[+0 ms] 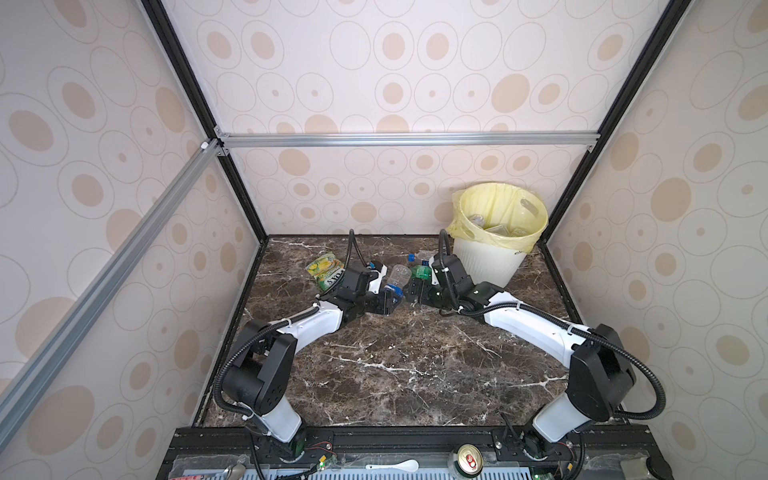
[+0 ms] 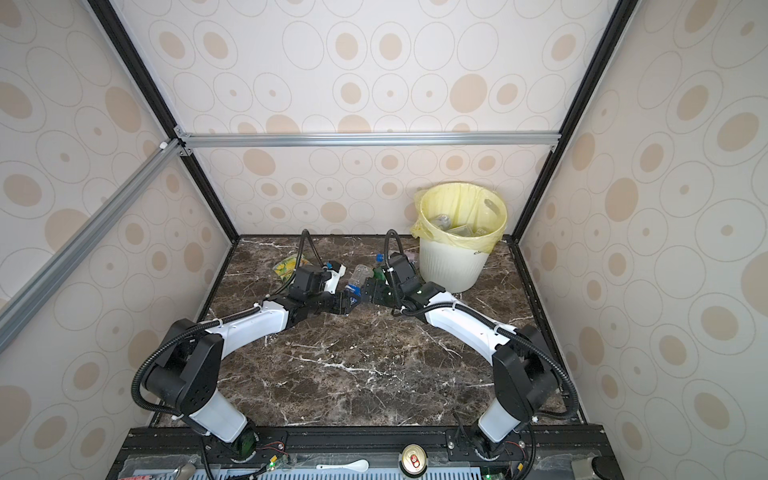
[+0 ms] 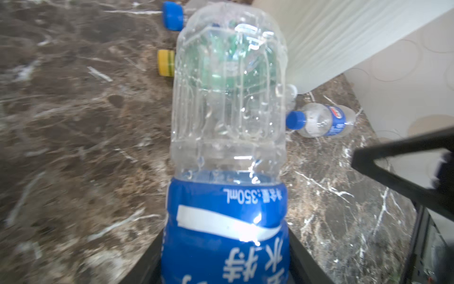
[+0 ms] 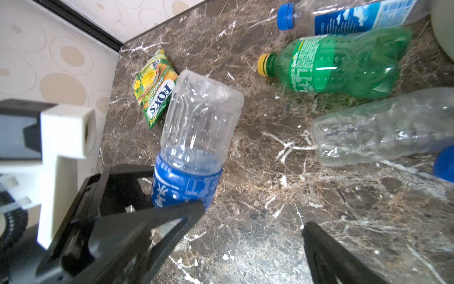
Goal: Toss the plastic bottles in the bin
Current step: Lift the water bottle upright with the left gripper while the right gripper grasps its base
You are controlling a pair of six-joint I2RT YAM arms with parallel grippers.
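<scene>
One drink can (image 1: 468,456) stands nearest the lens at 6 o'clock on the front rail, one white spoon (image 1: 395,466) just beside it at its 9 o'clock. From 7 and 5 o'clock my two arms reach in and nearly meet past the centre of the marble table (image 1: 415,374). My left gripper (image 1: 390,302) is clamped on one clear bottle (image 1: 398,277) around its blue label. Its cap is hidden in the gripper, and I cannot tell whether it hangs free of the marble. My right gripper (image 4: 254,216) stands with jaws wide apart and nothing between them, one fingertip near that label.

Past them, toward 12 o'clock, I count three more bottles lying on their sides: one green bottle (image 4: 344,66) with a yellow cap, one blue-capped bottle (image 4: 356,17) cut off by the frame, and one bare bottle (image 4: 380,127), its neck out of frame. The left wrist view, blurred, shows one small bottle (image 3: 321,120) at the foot of the bin (image 3: 344,49); I cannot say whether it is among those three. One snack packet (image 1: 326,270) lies at 11 o'clock. At 1 o'clock stands the one bin, its yellow bag (image 1: 536,226) holding clear bottles too jumbled to count.
</scene>
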